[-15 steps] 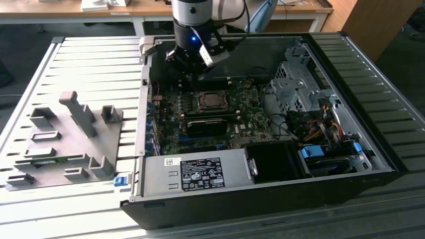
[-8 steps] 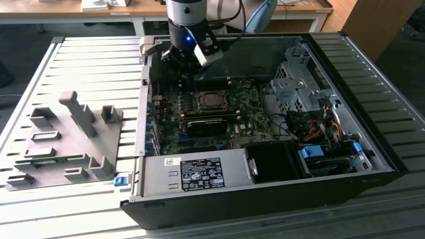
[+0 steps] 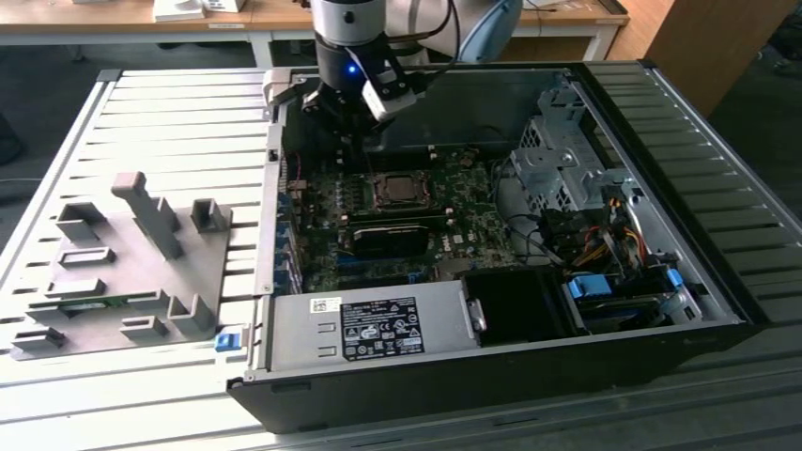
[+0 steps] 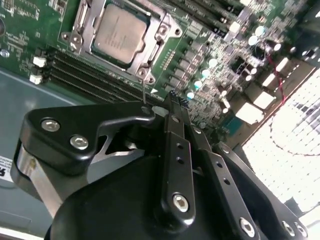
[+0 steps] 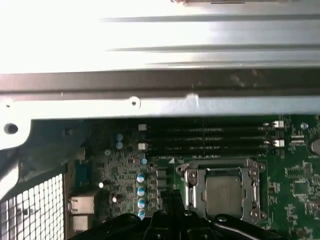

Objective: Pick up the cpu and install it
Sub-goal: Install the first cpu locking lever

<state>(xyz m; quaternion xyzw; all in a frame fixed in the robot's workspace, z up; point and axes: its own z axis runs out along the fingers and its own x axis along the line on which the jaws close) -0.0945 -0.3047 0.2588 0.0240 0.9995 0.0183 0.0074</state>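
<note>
The cpu (image 3: 398, 191), a small square chip with a silvery-grey top, lies inside the metal-framed socket (image 3: 377, 178) of the motherboard in the open computer case. Both wrist views show the cpu (image 4: 120, 35) (image 5: 223, 195) seated in that frame. My gripper (image 3: 355, 141) hangs over the board just beyond the socket, towards the case's back wall. Its black fingers are shut together at the gripper's tip (image 4: 172, 102). The thin wire socket lever (image 4: 144, 92) stands up, its hooked end right beside the fingertips; whether they touch it I cannot tell.
A grey holder plate (image 3: 126, 263) with upright blocks lies on the slatted table at the exterior view's left. Inside the case are the power supply (image 3: 363, 329), a drive cage (image 3: 564, 160) and loose cables (image 3: 602, 244). Memory slots (image 5: 210, 137) run beside the socket.
</note>
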